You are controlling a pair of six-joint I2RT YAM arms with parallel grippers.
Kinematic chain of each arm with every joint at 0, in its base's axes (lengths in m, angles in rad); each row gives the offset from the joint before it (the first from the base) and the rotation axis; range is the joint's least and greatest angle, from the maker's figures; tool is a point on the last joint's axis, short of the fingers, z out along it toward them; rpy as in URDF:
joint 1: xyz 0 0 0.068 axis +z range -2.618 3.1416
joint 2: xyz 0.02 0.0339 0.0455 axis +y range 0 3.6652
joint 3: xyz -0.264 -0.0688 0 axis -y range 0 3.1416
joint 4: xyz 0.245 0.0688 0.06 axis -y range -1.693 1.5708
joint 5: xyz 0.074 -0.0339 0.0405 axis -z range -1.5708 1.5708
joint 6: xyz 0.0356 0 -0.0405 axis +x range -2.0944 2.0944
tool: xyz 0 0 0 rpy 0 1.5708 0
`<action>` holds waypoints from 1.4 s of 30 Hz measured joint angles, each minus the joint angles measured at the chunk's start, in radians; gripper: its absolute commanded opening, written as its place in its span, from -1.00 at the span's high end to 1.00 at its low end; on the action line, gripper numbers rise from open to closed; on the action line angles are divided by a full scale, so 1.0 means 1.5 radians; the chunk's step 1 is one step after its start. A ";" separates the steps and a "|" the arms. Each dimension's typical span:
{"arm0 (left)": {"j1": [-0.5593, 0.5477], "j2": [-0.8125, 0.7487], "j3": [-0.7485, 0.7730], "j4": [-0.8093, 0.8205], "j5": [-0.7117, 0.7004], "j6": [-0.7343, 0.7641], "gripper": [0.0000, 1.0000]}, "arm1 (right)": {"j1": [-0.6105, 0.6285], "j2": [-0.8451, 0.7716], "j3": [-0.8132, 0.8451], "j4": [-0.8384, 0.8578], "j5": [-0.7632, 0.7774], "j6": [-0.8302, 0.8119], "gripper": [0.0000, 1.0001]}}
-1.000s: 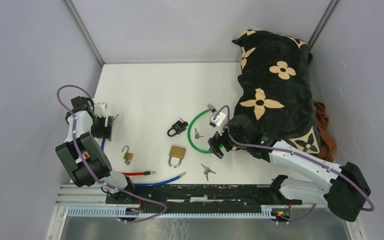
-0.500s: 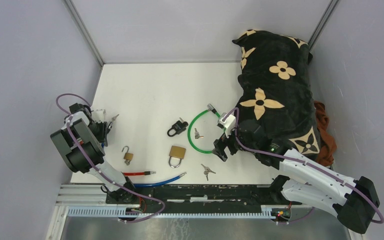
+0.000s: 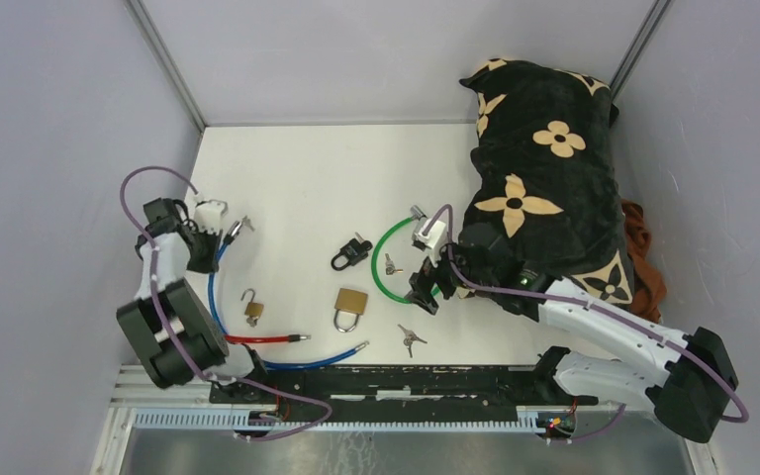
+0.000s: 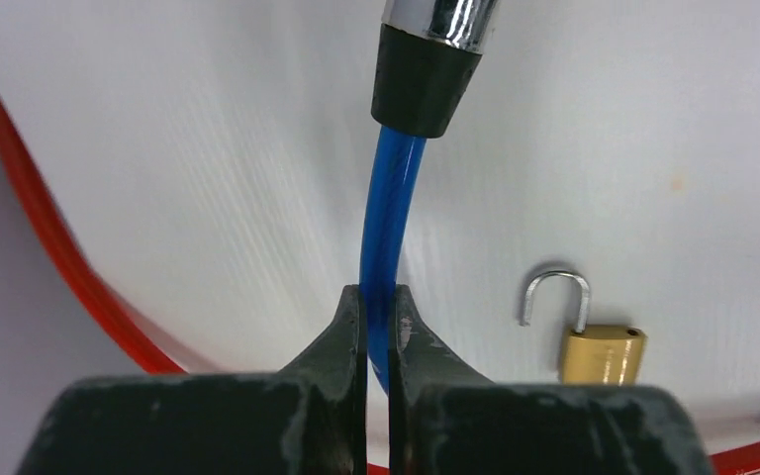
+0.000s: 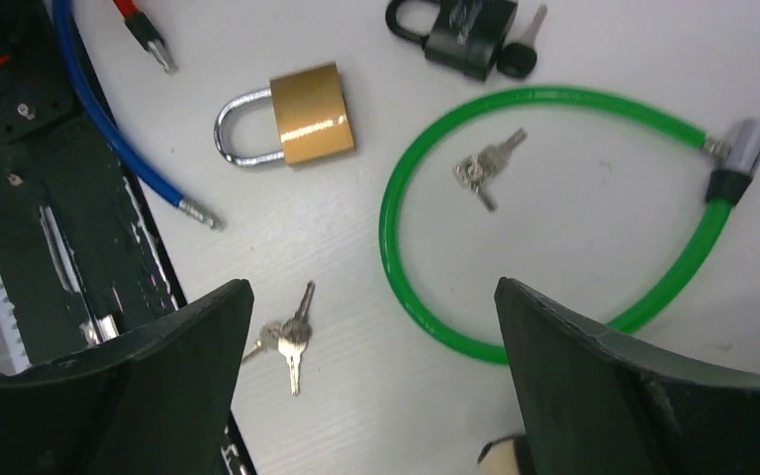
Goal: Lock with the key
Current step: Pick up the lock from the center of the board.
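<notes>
Two arms share the bench (image 3: pixel 297 168) in the top view. The left fingers (image 3: pixel 214 244) sit at its left edge, clamped on the blue cable (image 3: pixel 211 297) just below its lock head (image 3: pixel 238 227). From there the cable runs toward the arm bases, then bends right to its free pin (image 3: pixel 361 346). The right fingers (image 3: pixel 421 287) are spread wide over the near side of the green cable lock (image 3: pixel 378 259). A loose key pair (image 3: pixel 411 339) lies just base-ward of them, and a second key set (image 3: pixel 390 264) lies inside the green loop.

Seen from the left wrist, both fingers pinch the blue cable, which rises straight away from them to the lock head's black collar. A small open padlock (image 4: pixel 599 351) lies apart on the right.

Seen from the right wrist, the open fingers frame the key pair, which lies nearer the left-hand finger with its long axis roughly crosswise to the gap. The right arm is clearly the nearer to either key, though which key fits the blue lock cannot be told.
</notes>
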 measured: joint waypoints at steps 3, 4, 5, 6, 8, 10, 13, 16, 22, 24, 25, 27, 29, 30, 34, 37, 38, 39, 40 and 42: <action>-0.076 -0.131 -0.016 0.002 0.007 0.053 0.95 | 0.000 0.054 0.074 0.003 -0.011 -0.036 -0.96; -0.109 -0.180 -0.022 0.002 0.007 0.077 0.96 | 0.000 0.078 0.114 0.004 -0.012 -0.051 -0.96; -0.135 -0.213 -0.023 -0.002 0.006 0.097 0.95 | -0.002 0.097 0.147 0.007 -0.012 -0.061 -0.96; -0.167 -0.244 -0.021 -0.010 0.003 0.121 0.95 | -0.004 0.118 0.184 0.008 -0.015 -0.072 -0.96; -0.215 -0.264 0.001 -0.042 0.001 0.160 0.95 | -0.020 0.161 0.261 0.018 -0.035 -0.084 -0.96; -0.253 -0.258 0.028 -0.060 -0.011 0.193 0.95 | -0.045 0.193 0.309 0.035 -0.066 -0.082 -0.96; -0.351 -0.251 0.037 -0.058 -0.061 0.260 0.95 | -0.097 0.248 0.369 0.069 -0.127 -0.048 -0.90; -0.484 -0.284 0.022 -0.029 -0.094 0.341 0.96 | -0.125 0.311 0.430 0.074 -0.157 -0.013 -0.75; -0.644 -0.454 -0.085 0.041 -0.122 0.507 0.96 | -0.112 0.424 0.472 0.082 -0.231 0.061 -0.64; -0.661 -0.485 -0.116 0.058 -0.128 0.547 0.95 | -0.094 0.456 0.472 0.084 -0.244 0.075 -0.64; -0.669 -0.496 -0.131 0.066 -0.128 0.567 0.95 | -0.080 0.473 0.473 0.085 -0.252 0.081 -0.64; -0.681 -0.508 -0.154 0.076 -0.128 0.600 0.95 | -0.055 0.504 0.489 0.085 -0.266 0.095 -0.64; -0.687 -0.511 -0.166 0.079 -0.128 0.621 0.95 | -0.032 0.538 0.519 0.087 -0.279 0.107 -0.63; -0.690 -0.512 -0.169 0.081 -0.129 0.630 0.96 | -0.022 0.551 0.531 0.087 -0.281 0.110 -0.63; -0.692 -0.512 -0.173 0.087 -0.128 0.647 0.96 | 0.005 0.574 0.552 0.089 -0.286 0.120 -0.61; -0.692 -0.514 -0.173 0.097 -0.126 0.648 0.95 | 0.009 0.582 0.553 0.087 -0.286 0.120 -0.53; -0.692 -0.517 -0.175 0.100 -0.125 0.648 0.95 | 0.009 0.586 0.553 0.087 -0.285 0.120 -0.46; -0.692 -0.521 -0.177 0.100 -0.125 0.648 0.96 | 0.010 0.591 0.553 0.087 -0.286 0.120 -0.30; -0.692 -0.525 -0.180 0.104 -0.125 0.648 0.96 | 0.012 0.596 0.554 0.086 -0.287 0.120 -0.09; -0.692 -0.532 -0.186 0.109 -0.123 0.649 0.96 | 0.016 0.608 0.559 0.083 -0.299 0.121 0.44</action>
